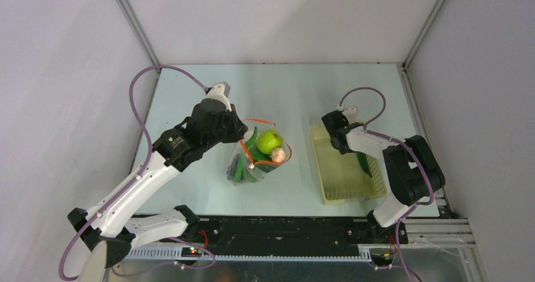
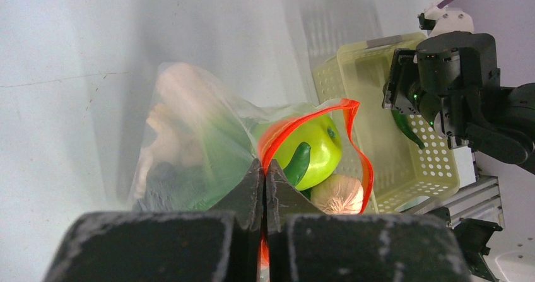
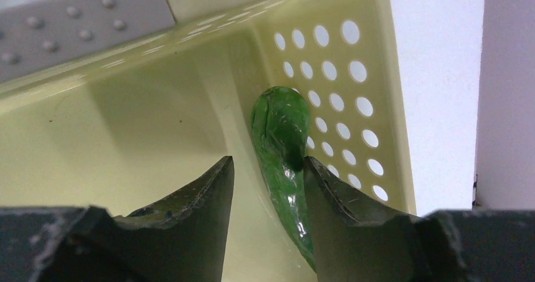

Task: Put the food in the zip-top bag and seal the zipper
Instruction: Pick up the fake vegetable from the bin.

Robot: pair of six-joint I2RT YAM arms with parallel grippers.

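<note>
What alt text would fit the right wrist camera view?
A long green pepper lies in the corner of a pale yellow perforated basket, along its holed wall. The right pincer is open over it, the pepper showing between its two dark fingers.

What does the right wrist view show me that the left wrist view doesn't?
Only the right wrist view: the right gripper with its jaws apart, and the pepper lying along the holed wall of the basket, beside one jaw and not yet clamped.
Only the left wrist view: the left gripper shut on the zipper strip of the bag, with an apple and a garlic bulb inside.
Both: the basket, the right gripper and a bit of the pepper.
</note>
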